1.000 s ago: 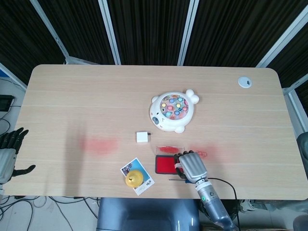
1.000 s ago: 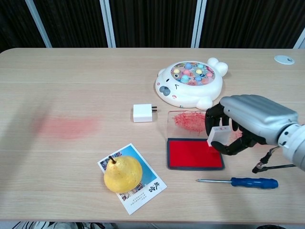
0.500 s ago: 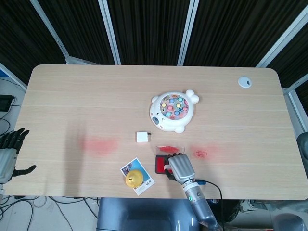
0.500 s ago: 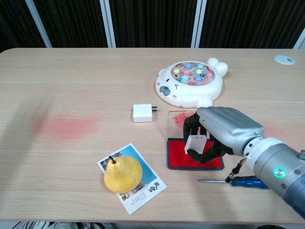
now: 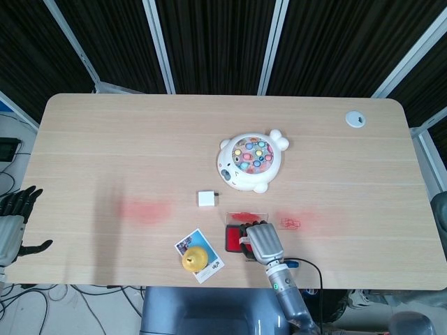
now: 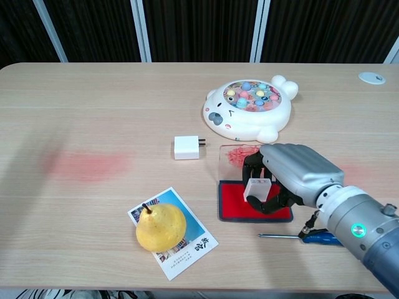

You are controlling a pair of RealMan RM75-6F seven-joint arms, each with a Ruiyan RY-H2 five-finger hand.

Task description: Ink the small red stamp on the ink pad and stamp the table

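My right hand [image 6: 290, 177] [image 5: 260, 241] grips the small stamp [image 6: 257, 186], a white block, and holds it down over the red ink pad [image 6: 234, 200] [image 5: 232, 239] near the table's front edge. The stamp's base sits at or just above the pad's surface; I cannot tell if it touches. The pad's clear lid [image 6: 235, 154], smeared red, lies just behind the pad. My left hand [image 5: 12, 220] hangs off the table's left edge, fingers spread, holding nothing.
A blue-handled screwdriver [image 6: 318, 237] lies right of the pad, partly under my wrist. A yellow pear [image 6: 161, 227] stands on a card [image 6: 193, 243] to the left. A white charger [image 6: 186, 148] and a white fish toy [image 6: 248, 109] sit behind. Red smudges [image 6: 90, 166] mark the table.
My right hand carried the stamp leftward from the pad's right edge to over the pad, then lowered slightly onto it. The left hand has not moved.
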